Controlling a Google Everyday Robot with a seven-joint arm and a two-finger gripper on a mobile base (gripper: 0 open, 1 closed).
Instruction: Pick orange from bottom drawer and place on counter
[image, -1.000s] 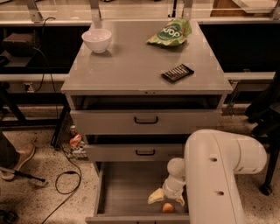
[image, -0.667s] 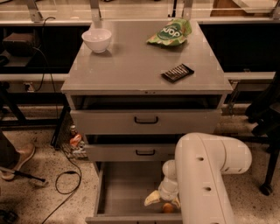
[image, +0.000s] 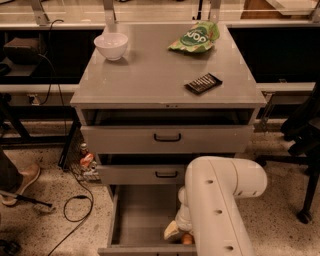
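Observation:
The bottom drawer (image: 137, 217) is pulled open and shows its plain grey floor. The orange (image: 187, 239) is a small round fruit at the drawer's front right, partly hidden by my white arm (image: 220, 200). My gripper (image: 174, 230) reaches down into the drawer, right beside the orange on its left and touching or almost touching it. The counter (image: 150, 75) is the broad grey top of the cabinet, above the two shallower drawers with black handles.
On the counter stand a white bowl (image: 111, 45) at the back left, a green snack bag (image: 195, 37) at the back right and a dark flat bar (image: 203, 83) at the right. Cables and a person's foot (image: 20, 182) lie on the floor at the left.
My arm has swung to the left and the gripper has shifted left inside the bottom drawer, staying low by the orange.

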